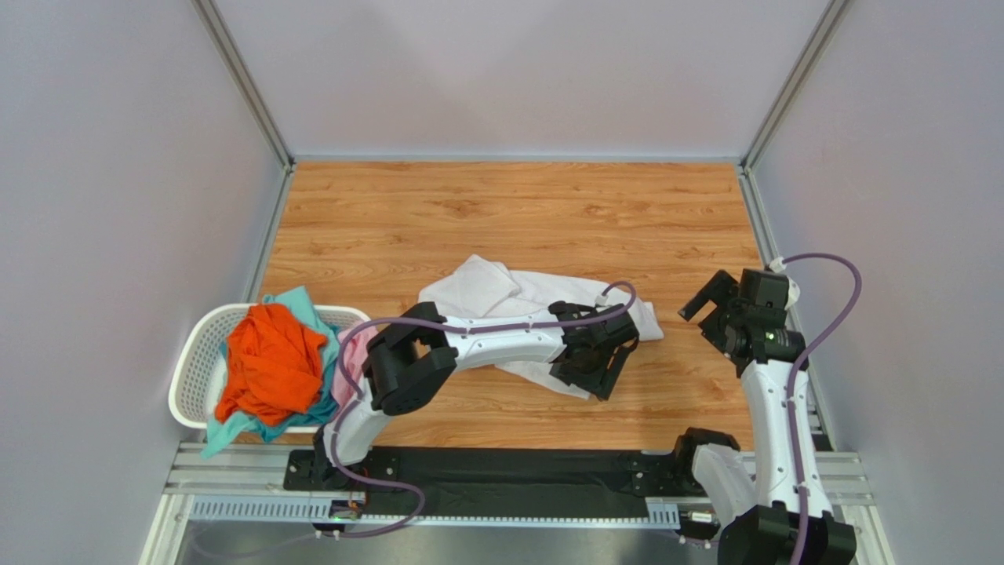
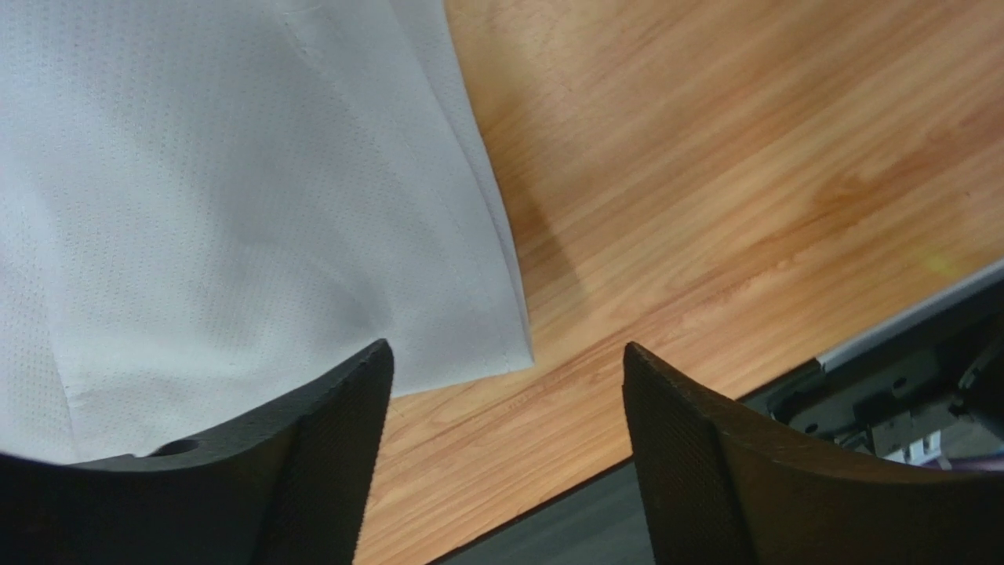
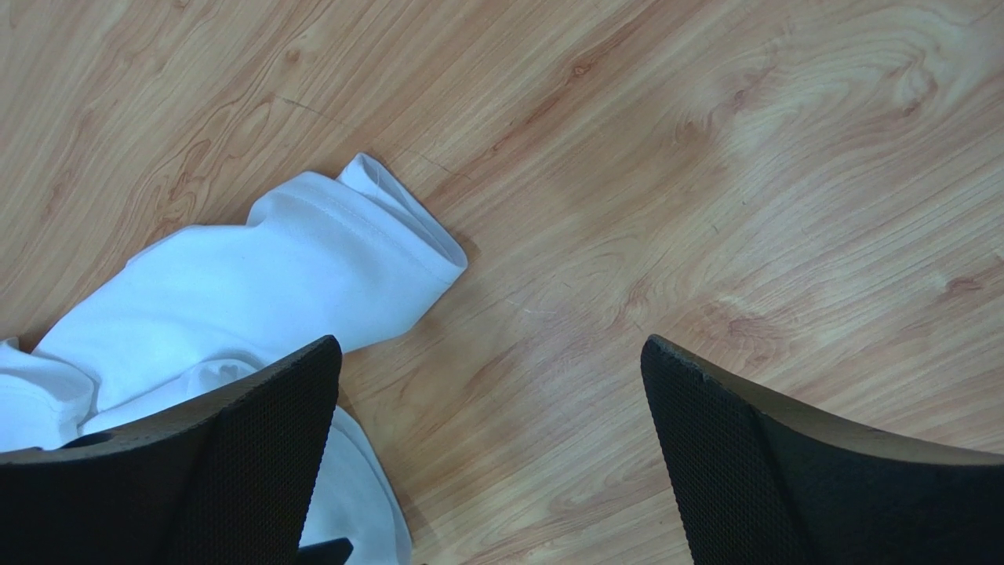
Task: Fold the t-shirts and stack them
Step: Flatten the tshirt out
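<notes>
A crumpled white t-shirt (image 1: 501, 292) lies in the middle of the wooden table. My left gripper (image 1: 603, 374) hangs open over the shirt's near right corner; in the left wrist view (image 2: 507, 389) the white cloth's corner reaches in between the jaws. My right gripper (image 1: 698, 304) is open and empty, right of the shirt; in the right wrist view (image 3: 489, 389) a white sleeve (image 3: 295, 271) lies to the left. Orange (image 1: 273, 359), teal (image 1: 304, 308) and pink (image 1: 350, 374) t-shirts are heaped in the basket.
A white perforated laundry basket (image 1: 206, 347) stands at the table's near left corner. Grey walls close in the table at left, right and back. The black base rail (image 1: 507, 477) runs along the near edge.
</notes>
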`<state>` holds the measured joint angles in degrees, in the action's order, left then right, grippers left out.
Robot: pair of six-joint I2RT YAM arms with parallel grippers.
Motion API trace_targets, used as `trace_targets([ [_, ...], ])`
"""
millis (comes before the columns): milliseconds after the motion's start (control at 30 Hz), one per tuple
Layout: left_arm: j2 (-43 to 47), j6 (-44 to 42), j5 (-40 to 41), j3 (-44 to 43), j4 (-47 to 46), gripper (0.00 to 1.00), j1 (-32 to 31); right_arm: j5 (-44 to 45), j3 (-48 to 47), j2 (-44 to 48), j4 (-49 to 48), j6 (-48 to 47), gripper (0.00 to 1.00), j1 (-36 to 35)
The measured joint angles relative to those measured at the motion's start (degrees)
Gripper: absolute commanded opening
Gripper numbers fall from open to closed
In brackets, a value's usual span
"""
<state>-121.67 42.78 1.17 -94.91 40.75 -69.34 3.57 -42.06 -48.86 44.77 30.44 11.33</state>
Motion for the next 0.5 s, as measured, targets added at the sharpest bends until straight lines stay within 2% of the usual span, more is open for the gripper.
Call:
trace_targets([
  [367, -6.9, 1.1, 8.2, -8.8, 8.2, 0.57, -1.3, -2.1, 0.8, 0.0, -1.0, -0.1, 1.0, 0.0],
  [500, -8.4, 1.8, 11.5, -10.8, 11.9, 0.57, -2.6, -2.1, 0.9, 0.0, -1.0, 0.0, 1.0, 0.0],
])
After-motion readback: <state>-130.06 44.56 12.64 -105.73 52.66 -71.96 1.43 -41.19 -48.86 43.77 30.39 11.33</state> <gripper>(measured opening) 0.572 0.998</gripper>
